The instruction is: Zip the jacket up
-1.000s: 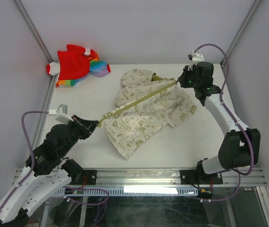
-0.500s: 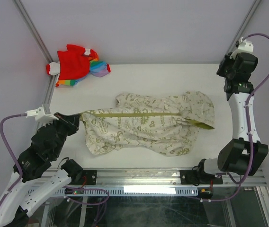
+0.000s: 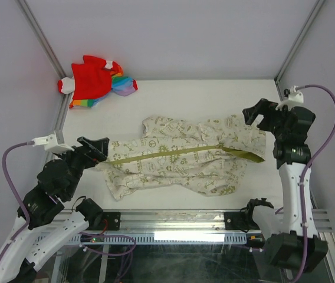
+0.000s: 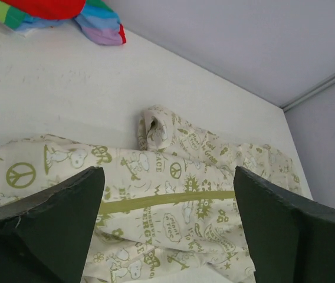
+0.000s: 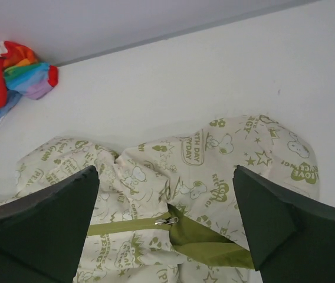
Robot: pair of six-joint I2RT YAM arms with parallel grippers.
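The jacket (image 3: 182, 158) lies flat across the middle of the table, cream with olive prints. Its olive zipper strip (image 3: 161, 153) runs left to right and looks closed up to the metal zipper pull (image 5: 168, 221). Past the pull, the olive lining (image 5: 226, 247) shows at the open collar. My left gripper (image 3: 101, 148) hovers open at the jacket's left end, the cloth (image 4: 173, 177) lying between its fingers (image 4: 55, 230) with nothing gripped. My right gripper (image 3: 257, 116) is open above the collar end, its fingers (image 5: 285, 230) clear of the fabric.
A red and rainbow-coloured garment (image 3: 94, 81) is bunched in the back left corner, also seen in both wrist views (image 4: 49, 12) (image 5: 8, 71). Metal frame posts (image 3: 43, 47) and walls close in the table. The table's near edge (image 3: 173, 209) runs just below the jacket.
My left gripper has opened and let go of the jacket's left end. The right arm has swung from the back right corner down toward the collar and opened. The jacket has settled slightly.
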